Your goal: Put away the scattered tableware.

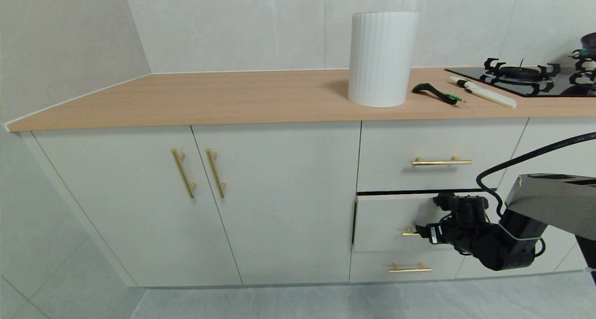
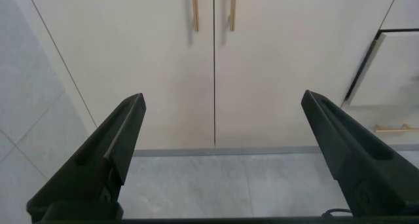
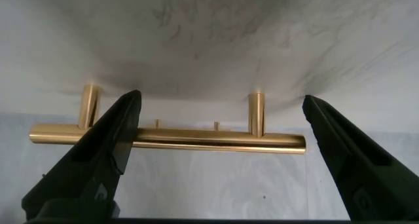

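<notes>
Head view showed the task barely begun: two pieces of tableware lay on the bench (image 1: 186, 95) near its right end and close to the front edge, between a white ribbed canister (image 1: 381, 58) and the hob (image 1: 521, 79). One was a black-handled utensil (image 1: 435, 91), possibly a peeler, though its working end was too small to tell. The other was a long white utensil (image 1: 486, 94) just beside it, nearer the hob. Neither had been picked up.

Below that end of the bench, the middle drawer (image 1: 386, 221) stood ajar by a narrow gap, while the drawers above and below it were shut. The right gripper (image 1: 421, 230) was at the drawer's brass handle (image 1: 409, 234). In the right wrist view its fingers (image 3: 105, 152) were spread wide with the bar lying across between them, not clamped on it. The left gripper (image 2: 222, 99) hung low in front of the closed cupboard doors (image 2: 214, 67), its fingers also spread apart and holding nothing.

By my reading, the step in hand was opening a place to store things. What was left was nearly everything: pulling the drawer out far enough, carrying both utensils from the bench into it, and shutting it.
</notes>
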